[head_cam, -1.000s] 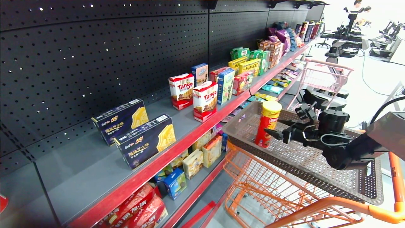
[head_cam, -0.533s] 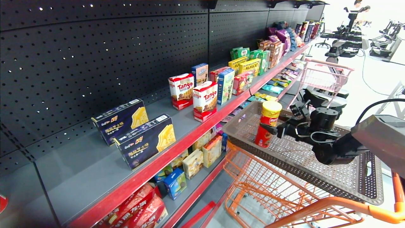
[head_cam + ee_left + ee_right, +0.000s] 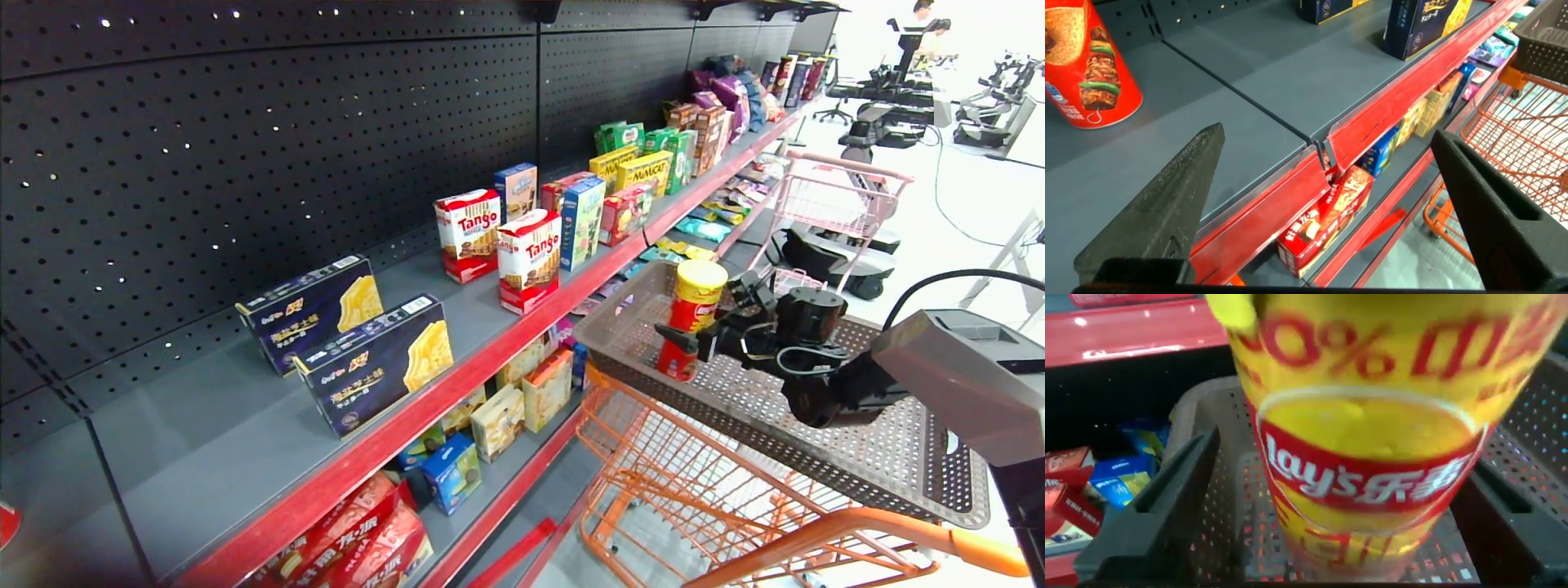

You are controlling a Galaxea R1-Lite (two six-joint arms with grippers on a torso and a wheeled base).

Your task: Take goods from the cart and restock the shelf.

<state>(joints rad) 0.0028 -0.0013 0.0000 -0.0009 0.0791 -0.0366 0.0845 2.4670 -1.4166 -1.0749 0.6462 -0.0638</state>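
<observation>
A red and yellow chip can (image 3: 691, 317) stands upright in the brown perforated basket (image 3: 816, 441) on top of the orange cart (image 3: 735, 523). My right gripper (image 3: 712, 320) is open, with one finger on each side of the can at mid-height. In the right wrist view the can (image 3: 1364, 449) sits between the two dark fingers (image 3: 1167, 502), with a small gap on either side. My left gripper (image 3: 1323, 220) is open and holds nothing above the grey shelf board (image 3: 1233, 90). A red chip can (image 3: 1086, 65) stands on that shelf beyond it.
The grey shelf (image 3: 245, 408) with a red front edge carries dark blue boxes (image 3: 375, 363), red and white wafer boxes (image 3: 529, 260) and more goods to the right. Lower shelves hold snack boxes (image 3: 498, 420). A pink cart (image 3: 833, 200) stands behind the orange cart.
My right gripper has moved forward and left toward the chip can, and its fingers now straddle it. The can and the shelf goods have stayed put.
</observation>
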